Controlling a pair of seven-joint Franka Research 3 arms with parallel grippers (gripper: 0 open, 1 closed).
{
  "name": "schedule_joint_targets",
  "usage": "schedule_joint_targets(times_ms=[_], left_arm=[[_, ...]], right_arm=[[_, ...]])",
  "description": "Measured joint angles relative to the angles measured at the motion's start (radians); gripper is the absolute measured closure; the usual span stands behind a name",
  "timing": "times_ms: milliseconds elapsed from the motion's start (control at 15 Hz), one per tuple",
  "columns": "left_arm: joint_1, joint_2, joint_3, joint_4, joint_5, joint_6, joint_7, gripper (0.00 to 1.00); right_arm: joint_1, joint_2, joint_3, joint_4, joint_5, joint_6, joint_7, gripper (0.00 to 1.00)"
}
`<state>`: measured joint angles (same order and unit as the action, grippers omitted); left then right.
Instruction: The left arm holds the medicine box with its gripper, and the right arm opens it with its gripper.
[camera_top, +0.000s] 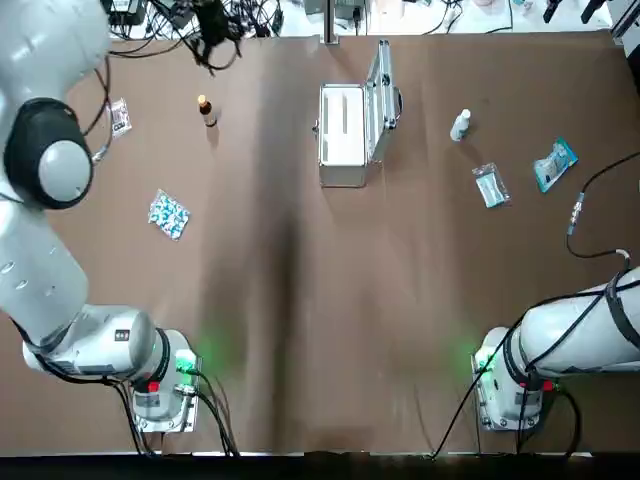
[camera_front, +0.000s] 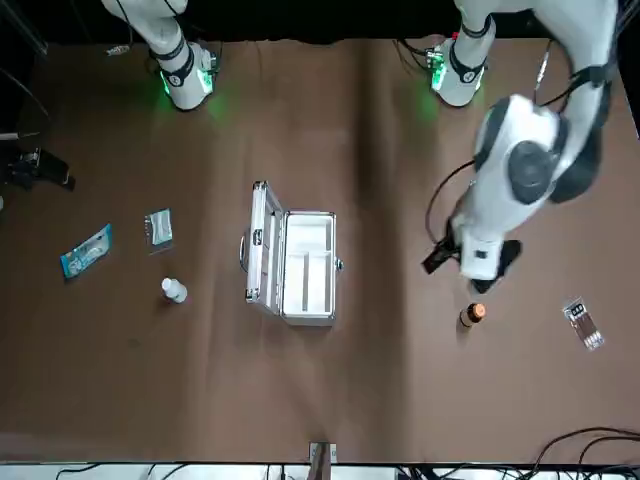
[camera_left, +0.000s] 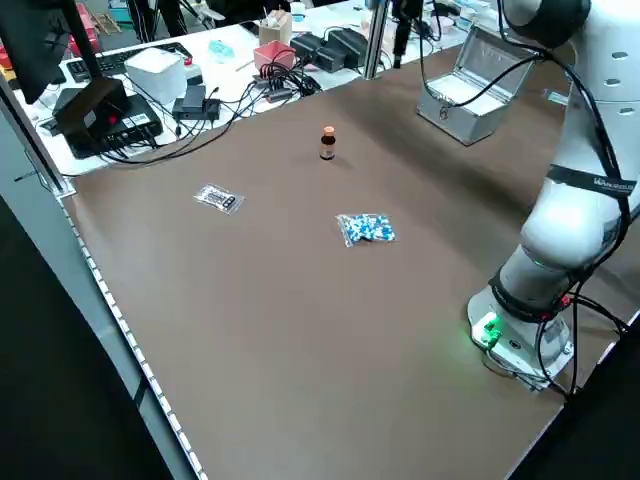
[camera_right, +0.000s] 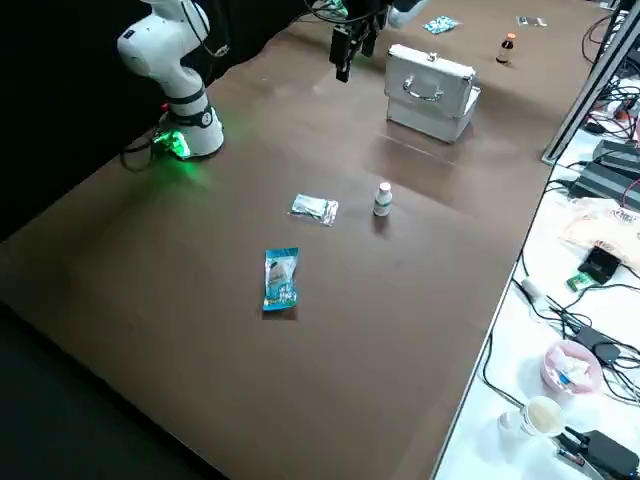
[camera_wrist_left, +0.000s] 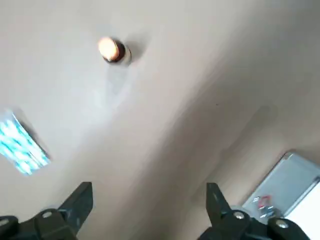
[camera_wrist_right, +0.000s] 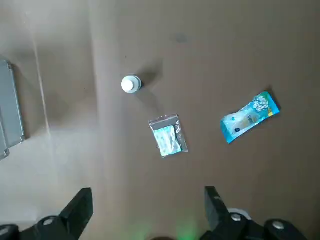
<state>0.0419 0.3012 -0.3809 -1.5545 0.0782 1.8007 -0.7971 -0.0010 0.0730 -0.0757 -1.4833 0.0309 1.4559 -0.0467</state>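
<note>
- Right end effector (camera_wrist_right: 146, 200): fingers spread and empty, high over the bench (camera_top: 300, 330) toward 3 o'clock.
- Left end effector (camera_wrist_left: 147, 200): also spread and empty, above the 10 o'clock area, near a small round amber bottle (camera_top: 206, 108).
- Medicine box (camera_top: 345, 135): at 12 o'clock near the far edge. It is a rigid, silver, metal-look case with square corners; the lid stands upright and a smooth white tray is exposed.
- Judgement: the opening appears complete and neither arm touches the box. The next move calls only for parking clear of the lid.
</note>
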Motion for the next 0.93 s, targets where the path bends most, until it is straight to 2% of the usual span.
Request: schedule_joint_targets(times_ms=[133, 267, 467, 667, 933], left_arm=[[0.057, -0.038, 0.001, 0.001, 0.000, -0.045, 0.228, 0.00], [0.106, -0.070, 0.002, 0.007, 0.000, -0.067, 0.377, 0.00], [0.158, -0.097, 0.003, 0.058, 0.000, -0.092, 0.508, 0.00], [0.211, -0.112, 0.002, 0.106, 0.000, -0.191, 0.650, 0.00], [0.230, -0.122, 0.002, 0.154, 0.000, -0.240, 0.674, 0.00]], right_arm=[[0.000, 0.000, 0.000, 0.000, 0.000, 0.000, 0.000, 0.01], [0.000, 0.000, 0.000, 0.000, 0.000, 0.000, 0.000, 0.01], [0.000, 0.000, 0.000, 0.000, 0.000, 0.000, 0.000, 0.01], [0.000, 0.000, 0.000, 0.000, 0.000, 0.000, 0.000, 0.01], [0.000, 0.000, 0.000, 0.000, 0.000, 0.000, 0.000, 0.01]])
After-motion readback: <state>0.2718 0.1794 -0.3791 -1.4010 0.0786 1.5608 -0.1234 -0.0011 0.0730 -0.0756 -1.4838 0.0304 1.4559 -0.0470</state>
